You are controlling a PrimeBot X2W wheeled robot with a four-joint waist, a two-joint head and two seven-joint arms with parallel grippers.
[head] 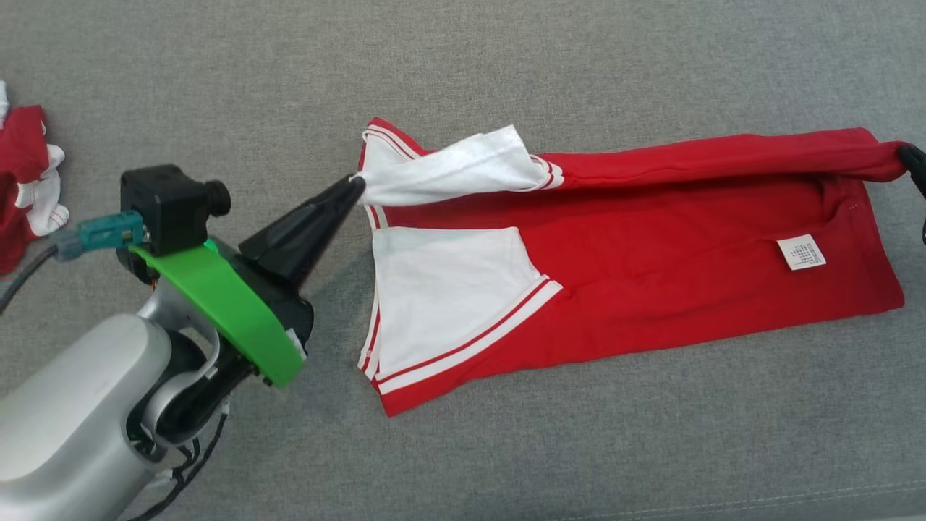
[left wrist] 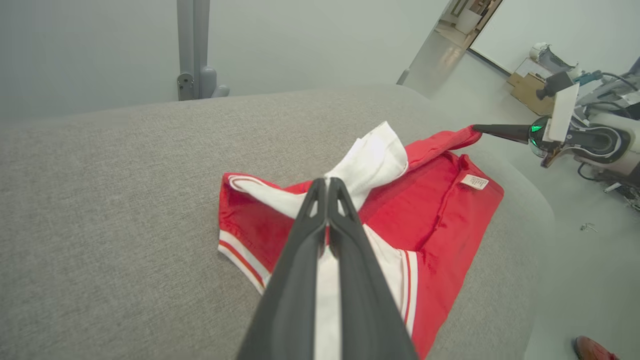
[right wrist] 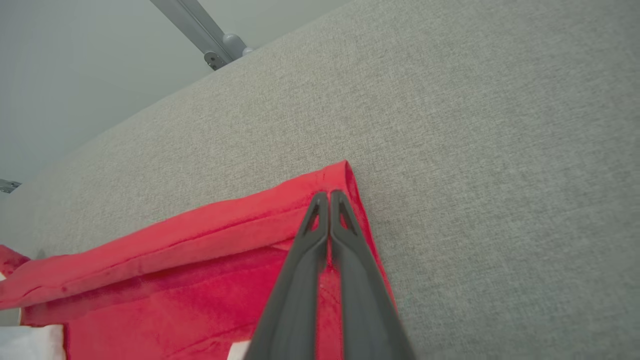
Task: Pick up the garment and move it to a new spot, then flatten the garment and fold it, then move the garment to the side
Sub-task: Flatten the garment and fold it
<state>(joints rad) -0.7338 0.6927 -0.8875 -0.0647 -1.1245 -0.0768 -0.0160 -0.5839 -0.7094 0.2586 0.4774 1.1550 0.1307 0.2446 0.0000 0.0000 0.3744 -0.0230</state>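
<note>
While you are holding the garment [head: 651, 268] on the table [head: 506, 449], left end effector [head: 356, 184] clamped on its sleeve [head: 448, 170] well apart from the care label [head: 801, 253], right end effector [head: 913, 161] clamped on the hem [head: 879, 155] near it, unequal pulling is risking slippage.

Garment [head: 651, 239]: soft, matt knit cloth in red and white, limp at the tips of the left hand [head: 354, 184] and right hand [head: 913, 163]. Beneath both hands, bench [head: 506, 449] of coarse grey woven cloth, matt. Fingers [head: 304, 231] of smooth black plastic, faintly shiny. Behind the left hand, glossy green plastic collar [head: 224, 304] and satin silver forearm shell [head: 65, 405]. Nearer the right hand, papery white label [head: 801, 253].
</note>
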